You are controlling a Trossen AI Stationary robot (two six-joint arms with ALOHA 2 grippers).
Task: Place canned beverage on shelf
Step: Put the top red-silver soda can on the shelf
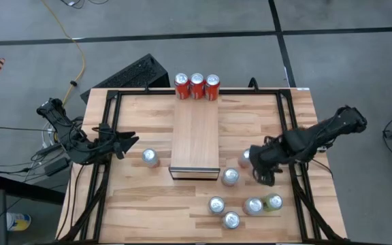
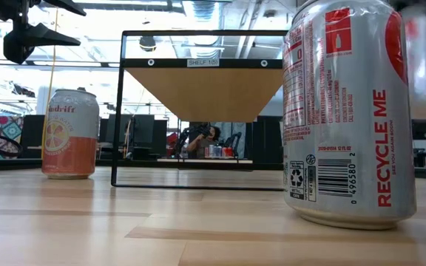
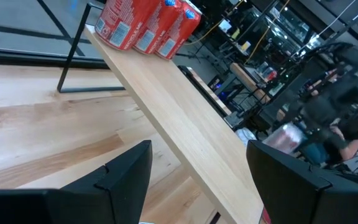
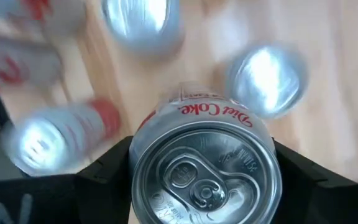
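The right gripper (image 1: 260, 165) hangs near the tabletop's right edge, its jaws closed against the sides of a silver Diet Coke can (image 4: 205, 169), as the right wrist view shows from directly above the lid. The long light-wood shelf with a dark front edge (image 1: 194, 136) stands mid-table, three red cans (image 1: 197, 86) lined up at its far end, the rest of its top bare. The left gripper (image 1: 118, 144) waits by the left edge with its jaws standing apart and empty.

The likely trouble is crowding: other silver cans (image 4: 266, 79) stand close around the held one, so a sideways swing could topple them, and a low carry could strike the shelf's edge.

The right wrist view confirms the grip; from overhead the arm hides the can. The low view alone shows the open space beneath the shelf.
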